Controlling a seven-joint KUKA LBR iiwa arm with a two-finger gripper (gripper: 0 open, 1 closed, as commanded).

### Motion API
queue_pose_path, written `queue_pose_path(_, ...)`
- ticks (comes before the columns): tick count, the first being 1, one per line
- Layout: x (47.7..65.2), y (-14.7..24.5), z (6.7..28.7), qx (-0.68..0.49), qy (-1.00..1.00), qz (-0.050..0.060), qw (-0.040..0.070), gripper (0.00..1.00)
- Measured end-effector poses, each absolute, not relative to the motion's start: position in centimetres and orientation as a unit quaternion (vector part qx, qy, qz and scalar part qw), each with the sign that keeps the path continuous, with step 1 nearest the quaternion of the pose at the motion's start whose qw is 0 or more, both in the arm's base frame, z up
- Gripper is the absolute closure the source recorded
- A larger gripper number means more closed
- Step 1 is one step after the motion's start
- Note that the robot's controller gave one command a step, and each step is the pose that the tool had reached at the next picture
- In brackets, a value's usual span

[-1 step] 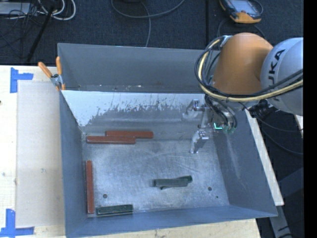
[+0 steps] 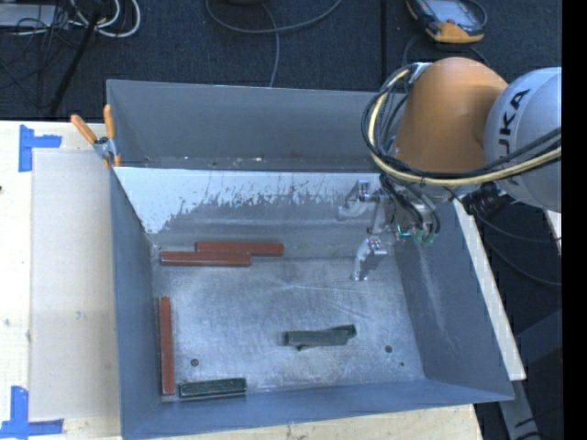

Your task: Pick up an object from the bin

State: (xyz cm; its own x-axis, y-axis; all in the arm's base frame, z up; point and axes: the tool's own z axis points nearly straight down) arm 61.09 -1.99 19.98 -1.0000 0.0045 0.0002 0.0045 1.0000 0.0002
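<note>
Clearance is widest across the middle of the grey metal bin [image 2: 445,328], where I see bare, scuffed floor. The gripper [image 2: 371,250] hangs near the rear right wall, above bare floor; I cannot tell whether it is released or clenched. Nearest to it lies a flat dark bar [image 2: 318,337], toward the front. Two reddish-brown bars [image 2: 220,258] lie side by side at rear left. A third reddish-brown bar [image 2: 165,345] runs along the left wall, and a dark green bar [image 2: 213,388] along the front edge.

Left of the silvery gripper [image 2: 367,264], a pair of bars [image 2: 206,258] and a third bar [image 2: 166,345] are showing reddish brown. Below it, a near strip [image 2: 318,337] and a farther strip [image 2: 212,388] are looking dark greenish-grey. The bin [image 2: 275,126] is showing grey.
</note>
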Motion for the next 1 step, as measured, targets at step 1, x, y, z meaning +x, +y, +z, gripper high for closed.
queue_pose_path(1,57.40,-1.91,14.58,-0.004,-1.000,0.000,-0.002,0.00)
